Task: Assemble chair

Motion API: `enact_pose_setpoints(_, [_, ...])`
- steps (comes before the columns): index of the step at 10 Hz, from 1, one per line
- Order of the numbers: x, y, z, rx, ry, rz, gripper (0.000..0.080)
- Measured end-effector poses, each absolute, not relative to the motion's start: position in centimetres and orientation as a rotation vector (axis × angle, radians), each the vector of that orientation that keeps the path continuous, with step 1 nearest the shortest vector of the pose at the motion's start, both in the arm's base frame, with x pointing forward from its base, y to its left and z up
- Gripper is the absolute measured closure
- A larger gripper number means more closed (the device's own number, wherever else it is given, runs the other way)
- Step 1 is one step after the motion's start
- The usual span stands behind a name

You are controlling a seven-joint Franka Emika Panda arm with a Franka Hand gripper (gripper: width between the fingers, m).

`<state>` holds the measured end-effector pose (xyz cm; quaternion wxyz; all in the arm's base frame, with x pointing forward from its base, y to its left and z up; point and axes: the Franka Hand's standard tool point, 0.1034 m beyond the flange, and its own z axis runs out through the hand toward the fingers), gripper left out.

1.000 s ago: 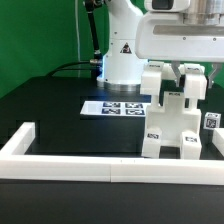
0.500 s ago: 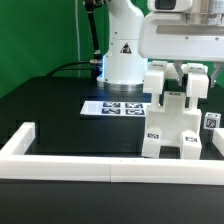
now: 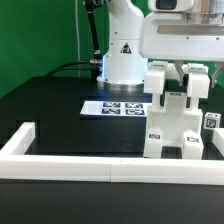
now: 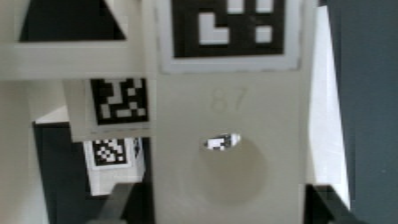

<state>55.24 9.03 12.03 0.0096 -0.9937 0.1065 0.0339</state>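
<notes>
The chair [image 3: 172,128] is a blocky white structure with small black-and-white tags, standing upright on the black table at the exterior view's right, just behind the front rail. My gripper [image 3: 183,84] comes down from above and is shut on one of the chair's upper white pieces. In the wrist view this white piece [image 4: 231,120], with a large tag on its face, fills the space between my two dark fingers [image 4: 125,205], and my gripper [image 4: 228,212] is clamped on its sides. More tagged white chair parts [image 4: 111,100] show behind it.
The marker board [image 3: 114,107] lies flat in front of the arm's white base [image 3: 122,58]. A long low white border rail [image 3: 70,167] runs along the table's front, with a short wall [image 3: 20,138] at the exterior view's left. Another tagged white piece [image 3: 213,127] stands at the right edge.
The gripper and the held top of the chair have shifted very slightly toward the exterior view's right. The grip stays the same.
</notes>
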Motion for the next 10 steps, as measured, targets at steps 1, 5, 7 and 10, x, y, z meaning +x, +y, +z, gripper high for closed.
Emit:
enact_pose_setpoints(1, [55.24, 9.03, 12.03, -3.103, 0.333, 0.105, 0.0511])
enact_pose_setpoints(5, [55.27, 9.06, 12.05, -3.108, 0.269, 0.102, 0.0511])
enact_pose_setpoints(7, [55.51, 9.05, 12.09, -3.107, 0.266, 0.084, 0.0511])
enact_pose_setpoints(10, [55.57, 9.05, 12.10, -3.107, 0.266, 0.079, 0.0511])
